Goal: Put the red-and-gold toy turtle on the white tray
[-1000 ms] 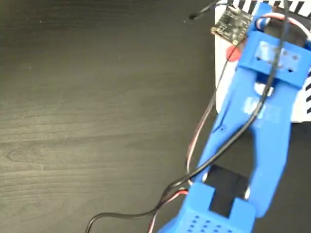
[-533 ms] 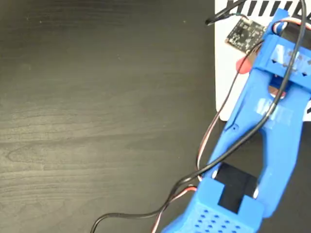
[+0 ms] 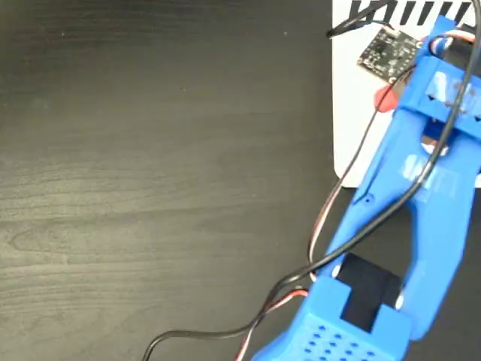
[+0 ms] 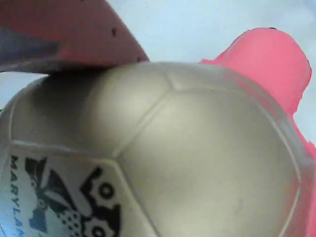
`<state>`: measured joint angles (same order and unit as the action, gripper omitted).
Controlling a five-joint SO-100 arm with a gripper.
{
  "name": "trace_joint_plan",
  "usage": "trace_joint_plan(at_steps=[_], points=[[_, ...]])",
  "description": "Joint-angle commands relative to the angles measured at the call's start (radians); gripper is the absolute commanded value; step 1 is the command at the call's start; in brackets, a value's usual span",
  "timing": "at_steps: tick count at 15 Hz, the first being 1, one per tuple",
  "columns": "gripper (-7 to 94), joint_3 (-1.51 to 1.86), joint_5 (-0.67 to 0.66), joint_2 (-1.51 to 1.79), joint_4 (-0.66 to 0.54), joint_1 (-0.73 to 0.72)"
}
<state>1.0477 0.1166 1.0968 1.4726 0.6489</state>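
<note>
Nearest in the fixed view, the blue arm [image 3: 391,248] rises from the lower right corner over the dark wood-grain worktop [image 3: 150,188], with black and red wires [image 3: 301,278] trailing along its left side. Farther up, the arm reaches over the near left corner of the tray [image 3: 349,98], a white slab with black stripes along its far edge. A small circuit board [image 3: 389,51] sits at the arm's far end.

The turtle [image 3: 384,98] shows there only as a red bit peeking out at the arm's left edge, over the tray. In the wrist view it fills the picture: a domed, dull-gold shell [image 4: 187,158] with seam lines, a black printed logo [image 4: 74,197] at the lower left, and a red limb [image 4: 266,64] at the upper right. A reddish pincer finger [image 4: 64,34] presses on the shell at the upper left; the other finger is hidden, so whether the pincer is clamped cannot be told.
</note>
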Motion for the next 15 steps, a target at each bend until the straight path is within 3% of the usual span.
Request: trace_joint_plan(at_steps=[1, 3, 5, 13, 15], points=[[28, -0.057, -0.006, 0.041, -0.002, 0.017], [56, -0.057, -0.014, 0.041, -0.002, 0.015], [70, -0.057, -0.012, 0.041, -0.002, 0.014], [70, -0.048, -0.014, 0.049, 0.003, 0.011], [63, -0.109, -0.012, 0.067, 0.025, 0.011]])
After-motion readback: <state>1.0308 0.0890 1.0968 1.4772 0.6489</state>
